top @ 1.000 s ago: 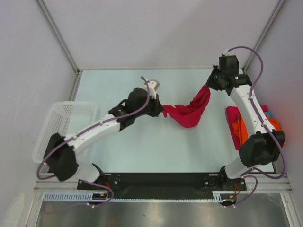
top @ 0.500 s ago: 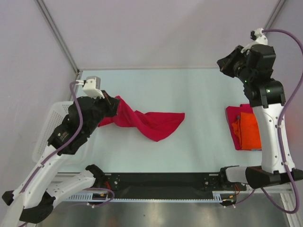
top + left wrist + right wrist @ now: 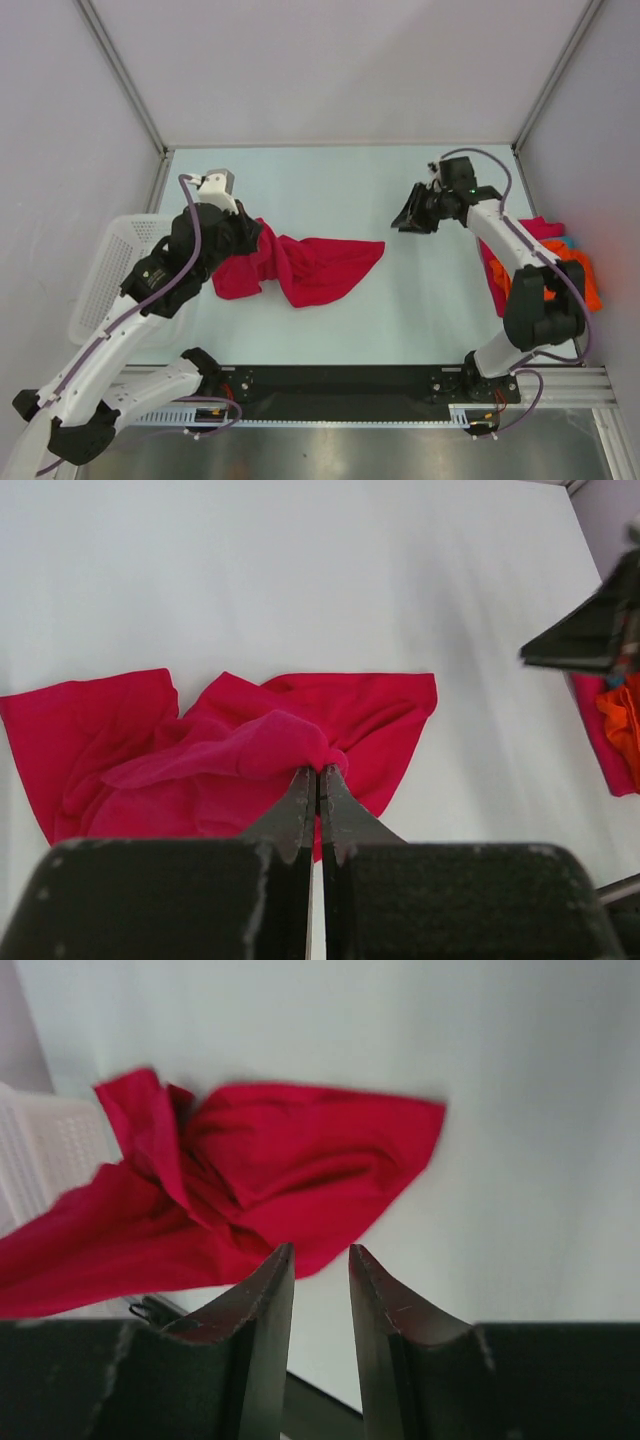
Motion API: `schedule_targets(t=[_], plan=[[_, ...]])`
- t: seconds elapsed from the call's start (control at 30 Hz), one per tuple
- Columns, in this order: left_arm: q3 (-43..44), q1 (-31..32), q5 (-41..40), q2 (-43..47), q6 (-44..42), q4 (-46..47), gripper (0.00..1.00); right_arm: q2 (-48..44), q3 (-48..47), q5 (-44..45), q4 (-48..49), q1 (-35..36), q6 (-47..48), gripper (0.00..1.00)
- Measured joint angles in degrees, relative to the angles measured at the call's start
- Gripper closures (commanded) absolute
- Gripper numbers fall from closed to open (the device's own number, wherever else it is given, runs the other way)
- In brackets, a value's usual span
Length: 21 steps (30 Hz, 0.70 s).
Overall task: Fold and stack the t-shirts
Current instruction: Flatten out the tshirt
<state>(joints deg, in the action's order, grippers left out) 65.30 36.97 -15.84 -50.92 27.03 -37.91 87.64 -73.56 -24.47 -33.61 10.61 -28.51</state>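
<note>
The right arm has swung down from high at the back, and its gripper (image 3: pixel 320 1252) now hangs low over the table (image 3: pixel 330 180), fingers parted with nothing between them. The left gripper (image 3: pixel 318 778) is pinched tight on a fold of the red t-shirt (image 3: pixel 325 268), which lies crumpled left of centre, near the basket (image 3: pixel 105 270). Orange and pink shirts (image 3: pixel 590 282) sit at the right edge
</note>
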Motion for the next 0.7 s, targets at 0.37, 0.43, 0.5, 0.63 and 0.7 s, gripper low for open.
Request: schedule_targets(t=[0.37, 0.43, 0.5, 0.63, 0.7], plan=[[-2.69, 0.0, -0.5, 3.65, 0.52, -0.83, 1.0, 10.08, -0.66, -1.95, 3.87, 13.57, -1.01, 0.65], [-3.1, 0.0, -0.48, 3.28, 0.68, -0.85, 1.0, 11.47, -3.06, -1.9, 4.81, 16.52, -1.14, 0.66], [-3.45, 0.0, -0.46, 2.8, 1.03, -0.83, 1.0, 13.64, -5.44, -2.01, 5.92, 19.17, -1.44, 0.66], [-3.61, 0.0, -0.44, 2.49, 1.07, -0.9, 1.0, 18.29, -7.28, -2.36, 7.54, 22.71, -1.92, 0.66], [-3.61, 0.0, -0.44, 2.49, 1.07, -0.9, 1.0, 20.72, -7.91, -2.49, 7.56, 23.61, -2.21, 0.66]])
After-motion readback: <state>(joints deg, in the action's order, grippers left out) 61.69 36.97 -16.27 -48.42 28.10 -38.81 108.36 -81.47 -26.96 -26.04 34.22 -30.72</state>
